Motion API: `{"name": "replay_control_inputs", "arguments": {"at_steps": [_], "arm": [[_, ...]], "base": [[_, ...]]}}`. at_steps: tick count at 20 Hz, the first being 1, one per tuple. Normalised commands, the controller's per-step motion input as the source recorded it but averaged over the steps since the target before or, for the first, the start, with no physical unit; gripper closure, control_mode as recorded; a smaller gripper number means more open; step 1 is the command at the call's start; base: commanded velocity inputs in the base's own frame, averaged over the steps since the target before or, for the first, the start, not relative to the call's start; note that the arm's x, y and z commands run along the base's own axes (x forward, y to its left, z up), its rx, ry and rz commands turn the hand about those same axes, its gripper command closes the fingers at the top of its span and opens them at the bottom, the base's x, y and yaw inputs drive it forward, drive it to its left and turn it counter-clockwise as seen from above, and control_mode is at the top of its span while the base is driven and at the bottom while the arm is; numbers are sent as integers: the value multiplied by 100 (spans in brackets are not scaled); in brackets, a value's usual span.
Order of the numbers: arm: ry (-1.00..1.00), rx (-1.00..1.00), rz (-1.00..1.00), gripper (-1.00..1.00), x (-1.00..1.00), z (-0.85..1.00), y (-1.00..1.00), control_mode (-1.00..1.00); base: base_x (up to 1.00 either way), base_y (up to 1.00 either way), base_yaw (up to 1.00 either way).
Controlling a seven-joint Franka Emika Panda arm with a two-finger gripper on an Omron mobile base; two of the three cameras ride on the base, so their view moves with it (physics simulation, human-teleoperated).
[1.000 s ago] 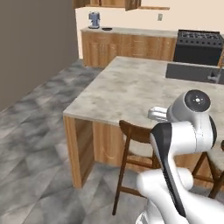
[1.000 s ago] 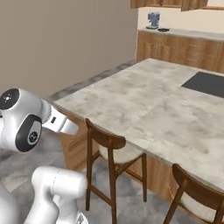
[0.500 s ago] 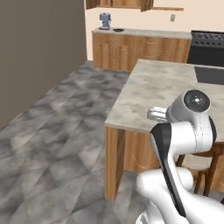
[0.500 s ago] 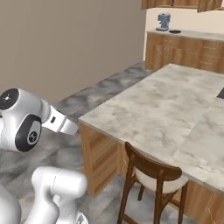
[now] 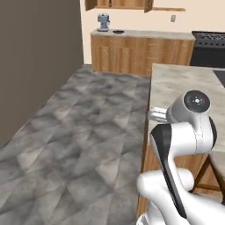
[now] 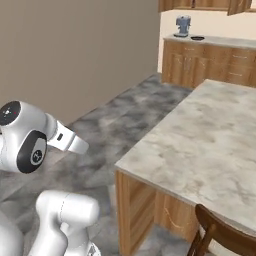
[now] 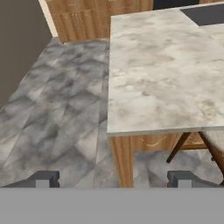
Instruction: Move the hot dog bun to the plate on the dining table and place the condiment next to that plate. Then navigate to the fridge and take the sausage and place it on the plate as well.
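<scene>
The dining table (image 5: pixel 176 83) is an island with a beige-grey marbled top and wooden sides; its bare corner shows in the right base view (image 6: pixel 200 135) and in the hand view (image 7: pixel 162 65). My gripper (image 7: pixel 115 179) hangs in the air, short of the table's corner and above the floor. It is open, and its two dark fingertips (image 7: pixel 47 178) stand far apart with nothing between them. The hot dog bun, plate, condiment, sausage and fridge are out of view.
A dark wooden chair (image 6: pixel 220 235) stands at the table's near side (image 7: pixel 192 146). A far counter with wooden drawers (image 5: pixel 140 52) carries a small grey appliance (image 5: pixel 103 22). A black stove (image 5: pixel 208 44) is beside it. Grey stone floor (image 5: pixel 79 145) stretches left to a wall (image 5: pixel 35 66).
The whole picture has shifted: the base has driven on, so the table has slid to the right in both base views and only part of a chair still shows in the left one. The arm's pose is unchanged.
</scene>
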Motion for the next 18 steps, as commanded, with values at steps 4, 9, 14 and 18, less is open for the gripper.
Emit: {"name": "replay_control_inputs", "arguments": {"at_steps": [4, 9, 14, 18], "arm": [[0, 0, 0, -100, 0, 0, 0, 100], [0, 0, 0, -100, 0, 0, 0, 100], [0, 0, 0, -100, 0, 0, 0, 100], [0, 0, 0, -100, 0, 0, 0, 100]], "base": [[100, 100, -25], [100, 100, -25], [100, 95, -28], [100, 81, -30]]}}
